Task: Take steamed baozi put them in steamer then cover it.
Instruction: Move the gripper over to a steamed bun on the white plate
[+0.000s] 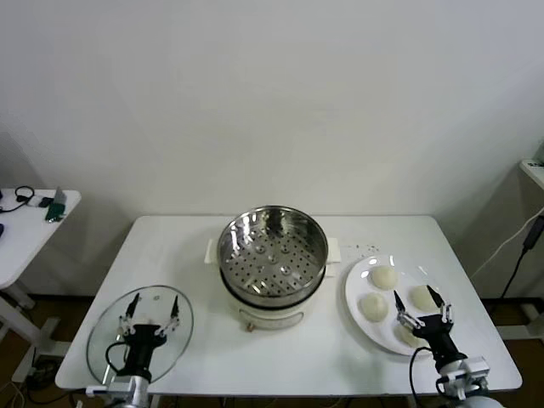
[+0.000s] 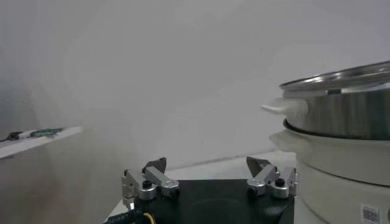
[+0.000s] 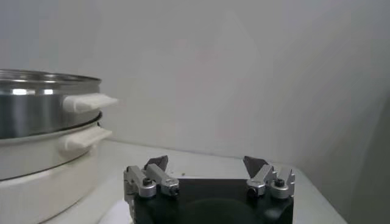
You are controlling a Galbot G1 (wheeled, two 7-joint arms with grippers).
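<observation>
The steamer (image 1: 273,244), a shiny steel basket with a perforated floor, sits on a cream pot base (image 1: 272,304) at the table's middle and holds nothing. Several steamed baozi (image 1: 384,276) lie on a white plate (image 1: 354,289) to its right. My right gripper (image 1: 422,308) hovers open over the plate's front edge, partly hiding the nearest bun. My left gripper (image 1: 154,309) stands open over a clear glass lid (image 1: 106,327) at the front left. The left wrist view shows the left gripper (image 2: 207,164) open and empty beside the steamer (image 2: 347,103). The right wrist view shows the right gripper (image 3: 206,162) likewise, with the steamer (image 3: 36,109) off to one side.
The white table (image 1: 170,246) stretches well beyond both grippers. A small side table (image 1: 25,229) with cables stands far left, and another shelf edge (image 1: 535,170) shows at far right. A white wall runs behind.
</observation>
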